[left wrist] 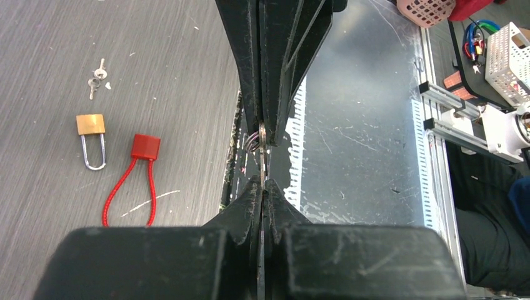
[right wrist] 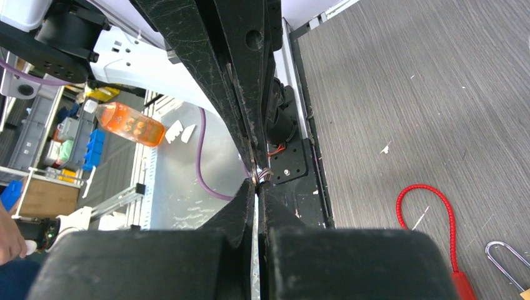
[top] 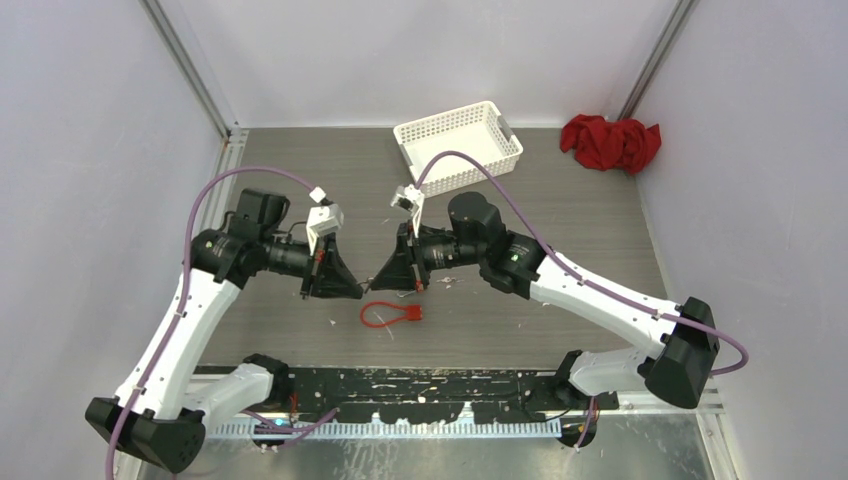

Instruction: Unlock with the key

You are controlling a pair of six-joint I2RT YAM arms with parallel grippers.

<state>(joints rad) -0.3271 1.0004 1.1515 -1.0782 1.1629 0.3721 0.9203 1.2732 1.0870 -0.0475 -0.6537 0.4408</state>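
We see the key [left wrist: 265, 156] held up in the air, its thin metal blade standing edge-on between two sets of black fingertips, with a small wire ring [left wrist: 252, 142] bunched beside it. The left gripper [left wrist: 261, 186] is pressed together on the lower end of the blade. The right gripper [right wrist: 256, 187] meets it tip to tip from the opposite side, its jaws together as well. It seems to pinch the other end of the same key, though the narrow edge-on view leaves us unsure of the exact contact.

Below and to one side, the brass padlock [left wrist: 90, 124] lies flat on the table [top: 560, 220] with its shackle down in its body. Just beside it lies the red cable lock [left wrist: 145, 147], its cable making a long loop. A few loose keys [left wrist: 95, 78] lie near the padlock, apart from it. At the far edge we see a white basket [top: 470, 168], and a crumpled red cloth [top: 610, 142] lies in the far right corner.
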